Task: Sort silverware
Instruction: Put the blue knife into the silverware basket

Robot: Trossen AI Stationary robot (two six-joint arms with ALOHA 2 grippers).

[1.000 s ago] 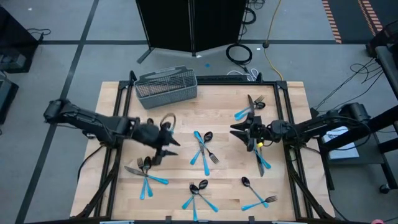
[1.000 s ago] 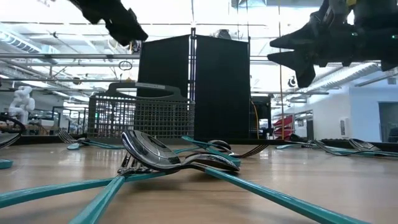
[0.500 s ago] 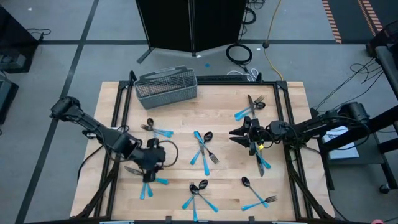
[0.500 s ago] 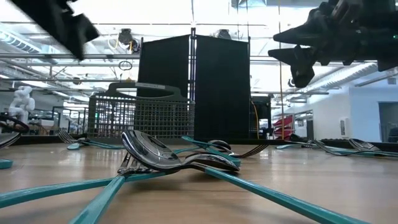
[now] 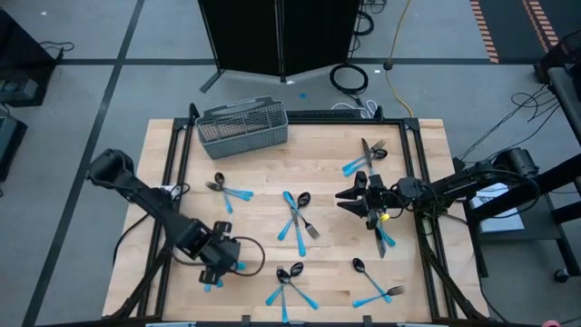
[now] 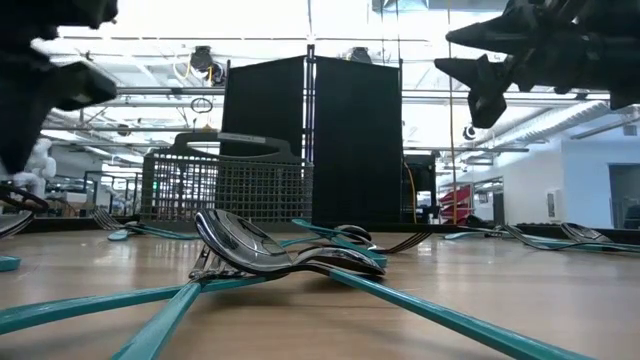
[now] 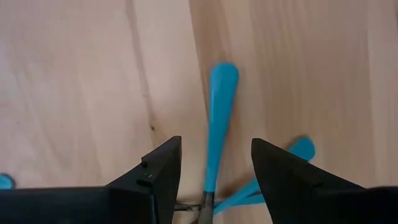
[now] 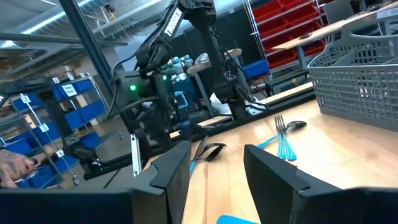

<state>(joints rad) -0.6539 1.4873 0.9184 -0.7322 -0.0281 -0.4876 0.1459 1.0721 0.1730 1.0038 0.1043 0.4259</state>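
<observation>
While the grey mesh basket sits at the table's eleven o'clock edge, silverware lies in crossed bundles around the middle. At seven o'clock the left gripper hangs low over one bundle, its fingers apart, a blue handle between them. At three o'clock the right gripper hovers, fingers apart and empty, a bundle just beside it.
</observation>
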